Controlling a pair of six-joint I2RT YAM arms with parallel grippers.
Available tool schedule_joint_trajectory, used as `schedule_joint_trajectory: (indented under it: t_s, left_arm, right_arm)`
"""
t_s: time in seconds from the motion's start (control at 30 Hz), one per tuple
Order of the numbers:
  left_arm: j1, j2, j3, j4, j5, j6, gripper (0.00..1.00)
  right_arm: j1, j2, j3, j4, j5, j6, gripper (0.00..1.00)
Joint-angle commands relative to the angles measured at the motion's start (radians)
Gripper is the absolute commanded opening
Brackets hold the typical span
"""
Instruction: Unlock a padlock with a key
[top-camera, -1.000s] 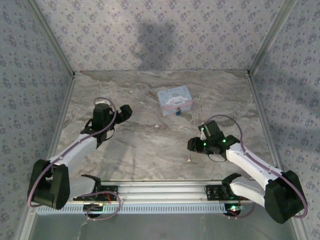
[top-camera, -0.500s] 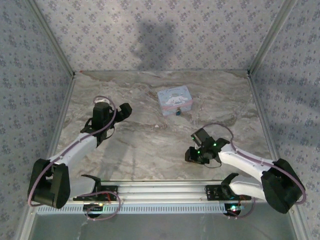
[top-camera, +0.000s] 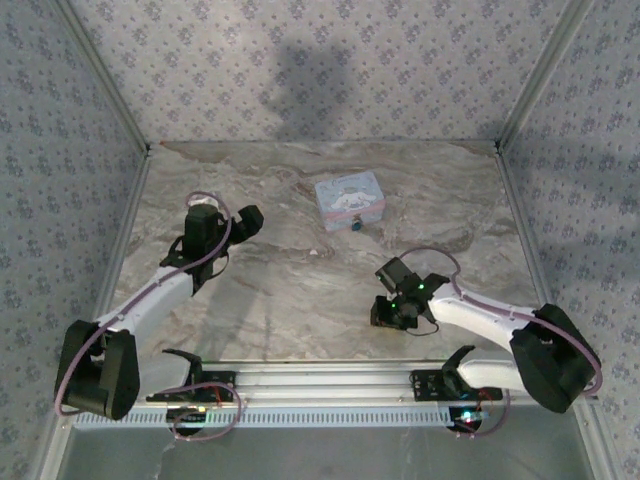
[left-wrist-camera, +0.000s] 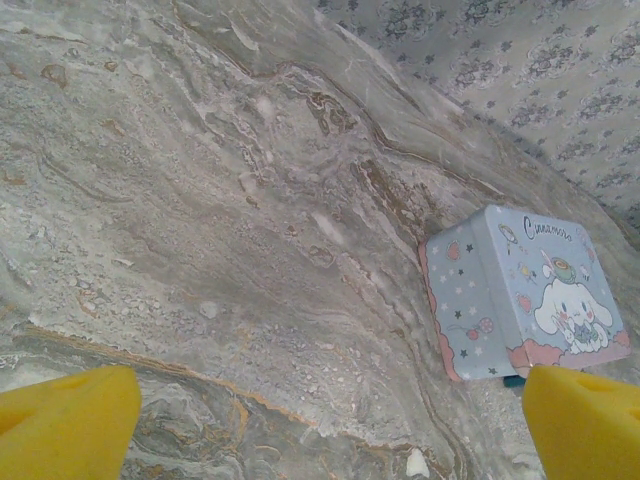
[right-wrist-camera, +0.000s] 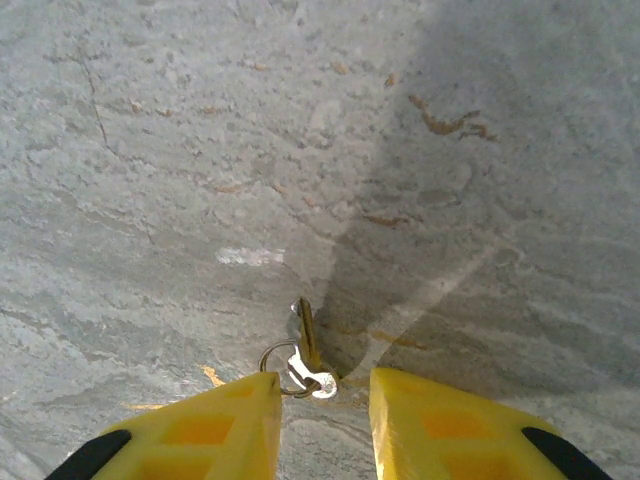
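Right wrist: right pincer (right-wrist-camera: 325, 390) spread astride the key (right-wrist-camera: 305, 340) on marble table (right-wrist-camera: 150, 150); left pincer (left-wrist-camera: 330, 420) spread, tin (left-wrist-camera: 520, 290) ahead.

The top camera is looking down from behind my bases. My left wrist camera is facing well ahead of my left gripper (left-wrist-camera: 320, 430) to the tin (left-wrist-camera: 520, 290), shared overhead. My right one is seemingly hugging the marble (right-wrist-camera: 150, 150).

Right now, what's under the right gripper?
A small key on a ring lies on the marble table, between the right gripper's open fingers. The table beneath those fingers is otherwise bare.
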Motion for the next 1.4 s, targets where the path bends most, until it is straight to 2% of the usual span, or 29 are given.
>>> schedule_joint_trajectory:
  t_s: [0.0, 0.8, 0.97, 1.07, 1.23, 1.37]
  left_arm:
    - [-0.006, -0.02, 0.013, 0.017, -0.016, 0.022, 0.98]
    - [-0.005, -0.058, -0.004, -0.002, -0.039, 0.038, 0.98]
    - [-0.005, -0.065, -0.006, -0.009, -0.044, 0.044, 0.98]
    - [-0.005, -0.07, -0.007, -0.013, -0.048, 0.046, 0.98]
    - [-0.003, -0.077, -0.007, -0.02, -0.056, 0.052, 0.98]
    - [-0.002, -0.083, -0.004, -0.027, -0.051, 0.057, 0.98]
  right_arm:
    - [0.015, 0.023, 0.029, -0.005, 0.017, 0.019, 0.27]
    - [0.061, 0.1, 0.079, -0.036, 0.068, 0.027, 0.26]
    - [0.075, 0.133, 0.096, -0.039, 0.063, 0.022, 0.21]
    - [0.081, 0.144, 0.103, -0.04, 0.061, 0.017, 0.14]
    - [0.081, 0.123, 0.105, -0.045, 0.071, 0.007, 0.04]
    - [0.074, 0.08, 0.109, -0.079, 0.079, -0.017, 0.0]
